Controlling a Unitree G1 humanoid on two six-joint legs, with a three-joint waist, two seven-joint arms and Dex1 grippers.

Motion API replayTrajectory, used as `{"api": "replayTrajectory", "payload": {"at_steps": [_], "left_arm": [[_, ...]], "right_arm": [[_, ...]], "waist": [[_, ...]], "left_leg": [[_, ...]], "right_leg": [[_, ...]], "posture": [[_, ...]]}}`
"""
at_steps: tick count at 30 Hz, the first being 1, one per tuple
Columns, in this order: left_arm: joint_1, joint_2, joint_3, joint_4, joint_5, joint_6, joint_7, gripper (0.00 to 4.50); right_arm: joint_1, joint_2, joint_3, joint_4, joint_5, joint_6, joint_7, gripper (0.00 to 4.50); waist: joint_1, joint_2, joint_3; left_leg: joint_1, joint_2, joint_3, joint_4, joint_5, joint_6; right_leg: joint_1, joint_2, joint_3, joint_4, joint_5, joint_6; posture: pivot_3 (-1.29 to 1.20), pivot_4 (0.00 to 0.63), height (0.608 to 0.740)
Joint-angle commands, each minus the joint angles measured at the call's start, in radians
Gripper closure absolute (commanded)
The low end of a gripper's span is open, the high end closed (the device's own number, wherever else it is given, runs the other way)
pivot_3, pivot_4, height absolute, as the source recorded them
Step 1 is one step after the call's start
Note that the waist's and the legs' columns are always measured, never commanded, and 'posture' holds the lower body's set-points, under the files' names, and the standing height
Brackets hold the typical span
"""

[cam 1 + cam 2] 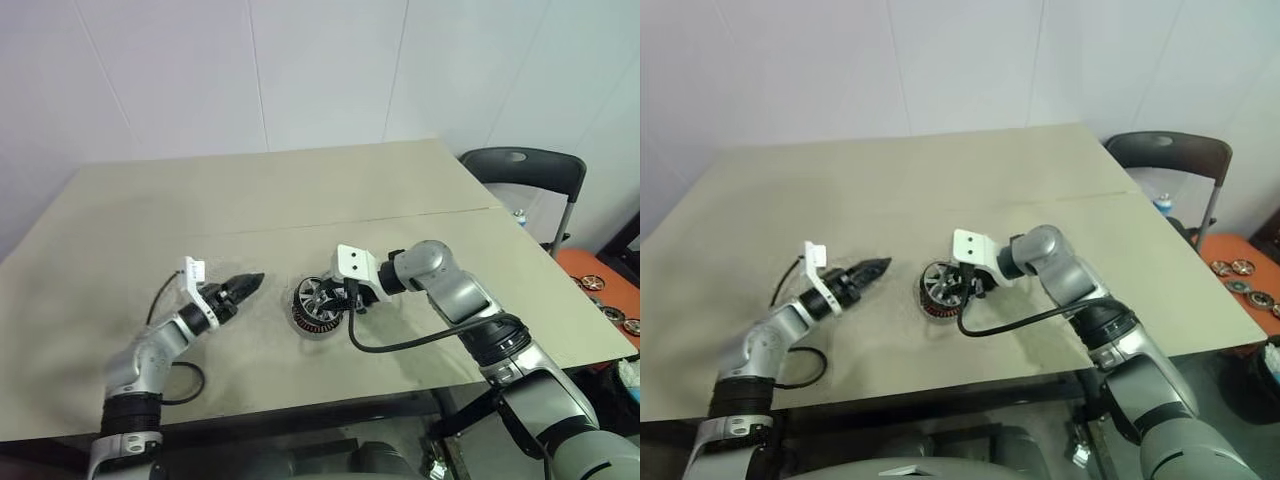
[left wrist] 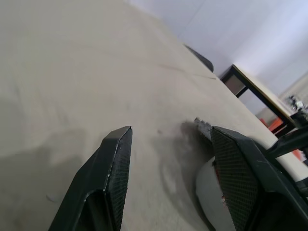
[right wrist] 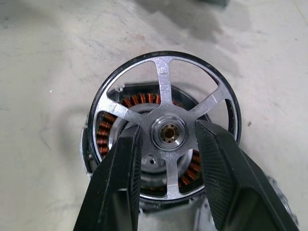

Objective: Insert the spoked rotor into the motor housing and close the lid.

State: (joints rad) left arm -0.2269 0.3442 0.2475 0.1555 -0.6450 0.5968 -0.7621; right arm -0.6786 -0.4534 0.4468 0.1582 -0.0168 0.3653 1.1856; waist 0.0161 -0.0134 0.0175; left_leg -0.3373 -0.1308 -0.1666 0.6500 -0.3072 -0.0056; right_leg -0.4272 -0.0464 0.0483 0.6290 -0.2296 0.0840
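Right gripper (image 3: 167,144): its two black fingers are standing partly apart, one on each side of the small hub of the spoked rotor (image 3: 166,126). The pads are holding the hub.
Rotor relative to right gripper: the wheel is sitting directly under and between the fingertips, its hub midway between them, its black rim reaching past both fingers.
Rotor seating: it is tilted, held by the hub over the motor housing (image 3: 103,137), not yet seated, slightly off centre, so that copper-brown windings are showing through the gaps between the silver spokes.
Rotor axis: the hub axis is pointing up at a slant from the table; the wheel is round, so no long axis is applying.
Housing position: it is resting on the tan table (image 1: 300,200), near the front edge, between the two arms.
Left gripper (image 1: 248,284): its fingers are standing apart with nothing between them, hovering above the table, tips pointing toward the housing, near it but not touching.
Writing: no brand, label or lettering is readable on the rotor, the housing or the grippers.
Surroundings: a dark chair (image 1: 525,170) is standing beyond the table's far right corner.
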Motion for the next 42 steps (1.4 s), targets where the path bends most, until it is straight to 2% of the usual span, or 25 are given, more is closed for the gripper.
{"api": "replayTrajectory", "payload": {"at_steps": [1,20,31,34,38,42], "left_arm": [[-0.006,0.033,0.002,-0.049,0.006,-0.027,-0.022,1.75],[0.003,0.038,-0.005,-0.015,0.031,-0.048,-0.016,1.75],[-0.003,0.039,-0.006,-0.016,0.034,-0.051,-0.012,1.75],[-0.004,0.039,-0.008,-0.015,0.036,-0.052,-0.011,1.75],[-0.004,0.039,-0.009,-0.015,0.038,-0.054,-0.008,1.75],[-0.001,0.039,-0.011,-0.014,0.041,-0.053,-0.004,1.75]], "right_arm": [[-0.027,-0.002,-0.003,-0.018,-0.006,-0.010,-0.001,2.91],[-0.005,-0.041,0.032,-0.052,-0.036,-0.006,0.038,2.91],[0.007,-0.013,0.042,-0.010,-0.051,-0.015,0.011,2.91],[0.006,-0.005,0.040,-0.004,-0.053,-0.017,0.003,2.13],[0.010,-0.002,0.042,-0.003,-0.047,-0.012,0.003,0.85],[0.005,0.009,0.020,-0.011,-0.015,-0.010,0.011,0.85]], "waist": [[-0.001,0.000,0.000],[-0.002,0.000,0.000],[-0.002,0.000,0.000],[-0.002,0.000,0.000],[-0.002,0.000,0.000],[-0.003,0.000,0.000]], "left_leg": [[0.000,0.000,0.000,0.000,0.000,0.000],[0.000,0.000,0.000,-0.001,0.000,0.000],[0.001,0.001,0.000,-0.001,0.000,0.000],[0.001,0.001,0.000,-0.001,0.000,0.000],[0.000,0.001,0.000,-0.001,0.000,0.000],[0.000,0.001,0.000,-0.001,0.000,0.000]], "right_leg": [[0.000,0.000,0.000,0.000,0.000,0.000],[0.000,0.000,0.000,0.000,0.000,0.000],[0.001,0.000,0.000,0.000,0.000,0.000],[0.001,0.000,0.000,0.000,0.000,0.000],[-0.001,0.000,0.000,0.000,0.000,0.000],[-0.001,0.000,0.000,0.000,0.000,0.000]], "posture": [[0.00,0.000,0.740],[0.00,0.000,0.740],[0.00,0.000,0.740],[0.00,0.000,0.740],[0.00,0.000,0.740],[0.00,0.000,0.740]]}}
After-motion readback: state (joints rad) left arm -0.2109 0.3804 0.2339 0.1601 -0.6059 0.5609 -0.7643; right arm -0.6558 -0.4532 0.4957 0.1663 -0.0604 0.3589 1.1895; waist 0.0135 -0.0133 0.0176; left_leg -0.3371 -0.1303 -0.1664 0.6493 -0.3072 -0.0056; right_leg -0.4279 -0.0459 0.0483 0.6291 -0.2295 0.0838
